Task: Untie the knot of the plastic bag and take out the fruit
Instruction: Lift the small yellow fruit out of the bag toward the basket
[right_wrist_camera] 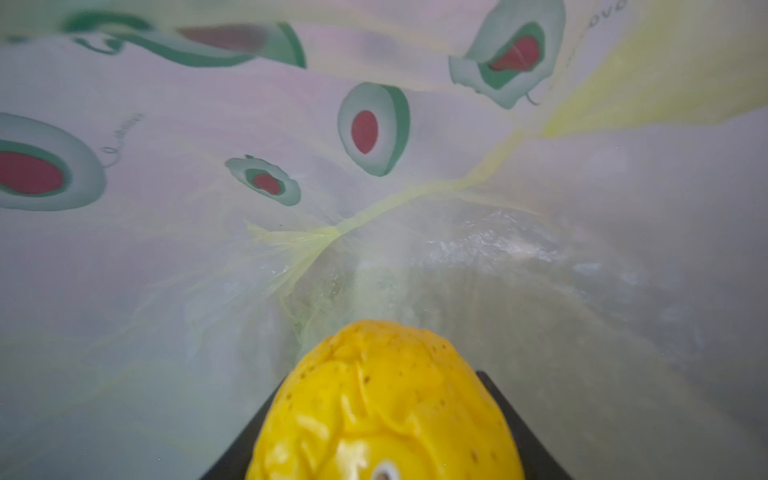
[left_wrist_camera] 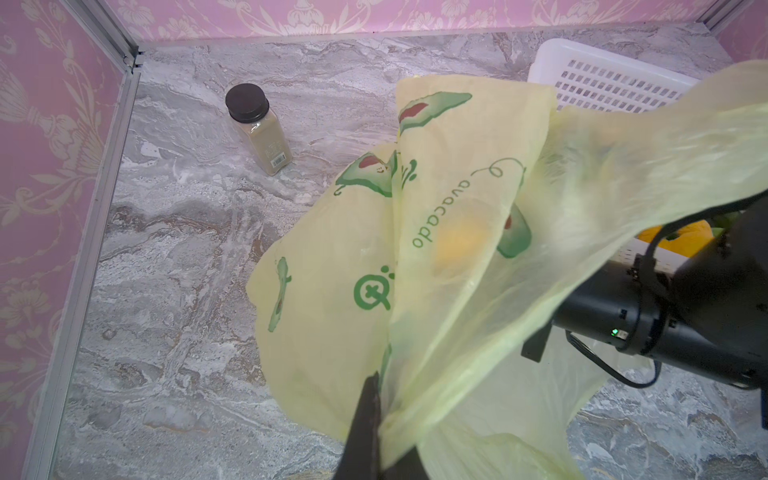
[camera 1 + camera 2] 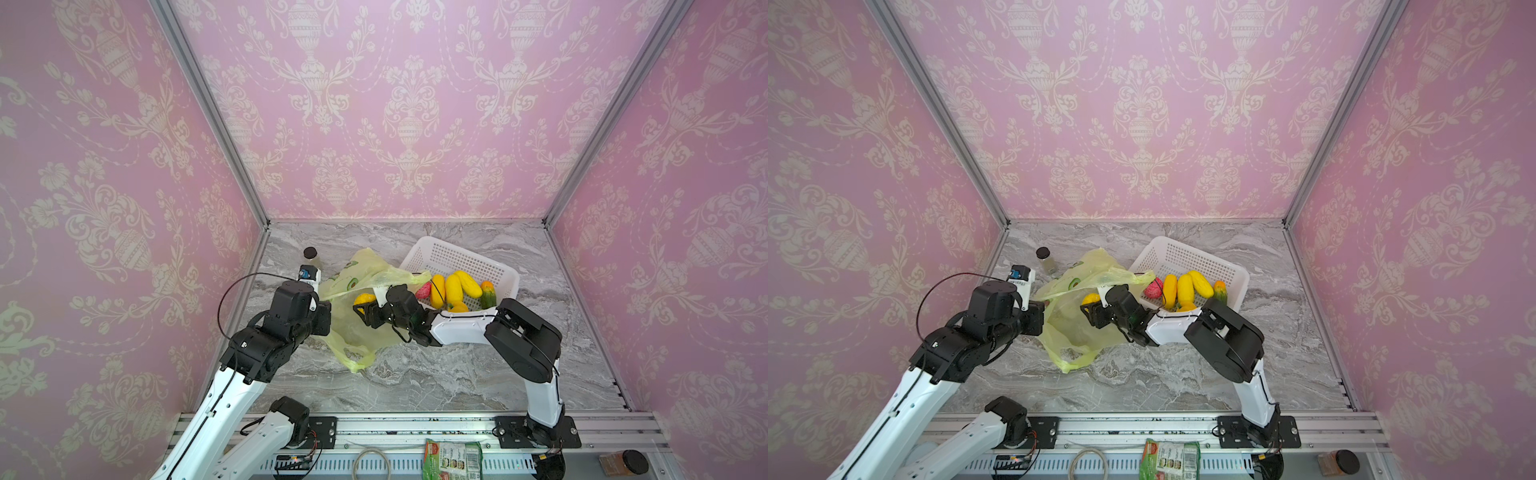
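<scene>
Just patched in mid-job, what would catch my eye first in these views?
The yellow-green plastic bag left of centre, held up by the left gripper pinching its film. The right gripper reaches inside it, clamped on a yellow fruit. Behind, at the right, a white basket holds several bright fruit pieces.

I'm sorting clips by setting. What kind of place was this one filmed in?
Probably a staged robot test booth, not a real home. The pink wallpaper panels sit in bare aluminium framing, the robot arms are bolted to a metal rail, and the floor is just a marble-look tabletop.
</scene>
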`<state>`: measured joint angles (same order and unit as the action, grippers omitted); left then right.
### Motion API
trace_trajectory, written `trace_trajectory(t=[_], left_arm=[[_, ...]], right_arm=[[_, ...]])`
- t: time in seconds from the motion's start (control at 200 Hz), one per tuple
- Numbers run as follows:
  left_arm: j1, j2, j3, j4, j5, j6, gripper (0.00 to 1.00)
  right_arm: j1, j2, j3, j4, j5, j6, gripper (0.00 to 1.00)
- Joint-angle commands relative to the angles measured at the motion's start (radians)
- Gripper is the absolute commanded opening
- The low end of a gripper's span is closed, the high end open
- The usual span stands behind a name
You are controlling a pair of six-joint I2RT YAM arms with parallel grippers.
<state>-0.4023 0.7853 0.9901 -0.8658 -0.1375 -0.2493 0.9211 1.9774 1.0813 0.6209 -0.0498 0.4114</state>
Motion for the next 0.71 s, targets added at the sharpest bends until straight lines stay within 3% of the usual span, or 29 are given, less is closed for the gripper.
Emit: trace_trajectory(t=[0.0,0.315,0.701], left_arm=[[0.008,-0.005,-0.005,-0.03,-0.027,-0.016,0.0],[0.01,-0.006,-0.004,-0.033,-0.038,-0.019,0.0],[0.013,-0.001,-0.005,-0.034,-0.049,-0.021,0.0]], right_arm=[[0.026,-0.04,-0.053,0.155,-0.082,-0.066,0.37],[0.06,-0.147,-0.146,0.229,-0.202,-0.127,0.41],[0.092,-0.449,-0.319,0.207,-0.189,-0.164,0.38]])
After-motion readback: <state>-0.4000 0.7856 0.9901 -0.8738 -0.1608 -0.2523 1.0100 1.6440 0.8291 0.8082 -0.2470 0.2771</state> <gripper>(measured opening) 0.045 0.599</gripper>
